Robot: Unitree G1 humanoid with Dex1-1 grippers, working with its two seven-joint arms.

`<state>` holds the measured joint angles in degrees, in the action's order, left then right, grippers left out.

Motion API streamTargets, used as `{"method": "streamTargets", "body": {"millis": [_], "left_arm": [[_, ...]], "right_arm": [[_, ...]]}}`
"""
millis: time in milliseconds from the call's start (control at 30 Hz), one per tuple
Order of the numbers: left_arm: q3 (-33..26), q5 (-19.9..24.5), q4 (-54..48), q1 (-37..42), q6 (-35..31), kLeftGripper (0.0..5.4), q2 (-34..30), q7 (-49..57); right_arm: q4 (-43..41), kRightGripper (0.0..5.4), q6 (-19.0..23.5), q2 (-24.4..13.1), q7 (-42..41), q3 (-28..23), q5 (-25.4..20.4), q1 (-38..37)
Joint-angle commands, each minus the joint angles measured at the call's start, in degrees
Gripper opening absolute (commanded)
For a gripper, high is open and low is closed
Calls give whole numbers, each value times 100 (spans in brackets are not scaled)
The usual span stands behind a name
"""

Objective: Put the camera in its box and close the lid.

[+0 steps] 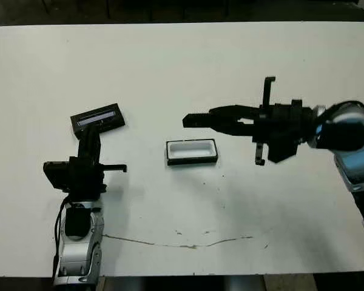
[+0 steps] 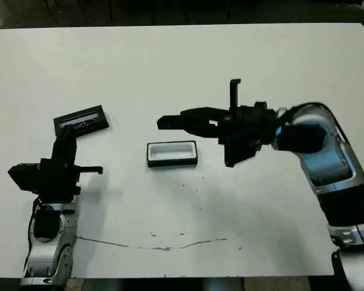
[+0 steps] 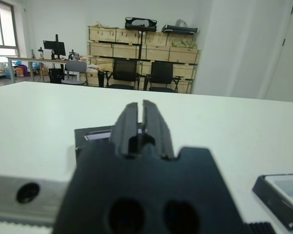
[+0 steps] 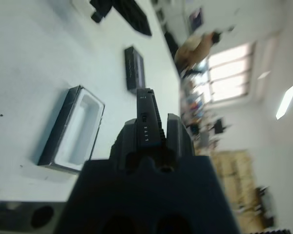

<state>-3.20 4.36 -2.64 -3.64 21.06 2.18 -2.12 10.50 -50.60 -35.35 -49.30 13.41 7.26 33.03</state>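
While the head view shows the right gripper clamping the camera just behind the box, roughly parallel to it, the right wrist view confirms the box lies beside the held bar, and the left gripper, fingers pressed together on nothing, points at the lid.

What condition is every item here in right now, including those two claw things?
Small black-rimmed tray box with white lining: open, empty, flat on the table.
Flat black lid with pale strip: off the box, lying apart.
Slim black bar camera: held above the table.
Right gripper: shut on the camera.
Left gripper: shut, empty, by the lid.
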Motion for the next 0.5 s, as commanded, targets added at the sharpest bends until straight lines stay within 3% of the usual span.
{"method": "streamTargets", "body": {"millis": [33,267,500], "left_arm": [[-27,-63,67,-115,-76,0,-45,44],[-13,-103,41,-155,-46,0,-45,59],[10,-82,11,-182,-110,0,-9,85]], "right_arm": [[438,18,-796,-91,255,140,428,-115],[867,18,-1048,-100,601,364,748,-4],[970,18,-796,-133,597,628,972,160]]}}
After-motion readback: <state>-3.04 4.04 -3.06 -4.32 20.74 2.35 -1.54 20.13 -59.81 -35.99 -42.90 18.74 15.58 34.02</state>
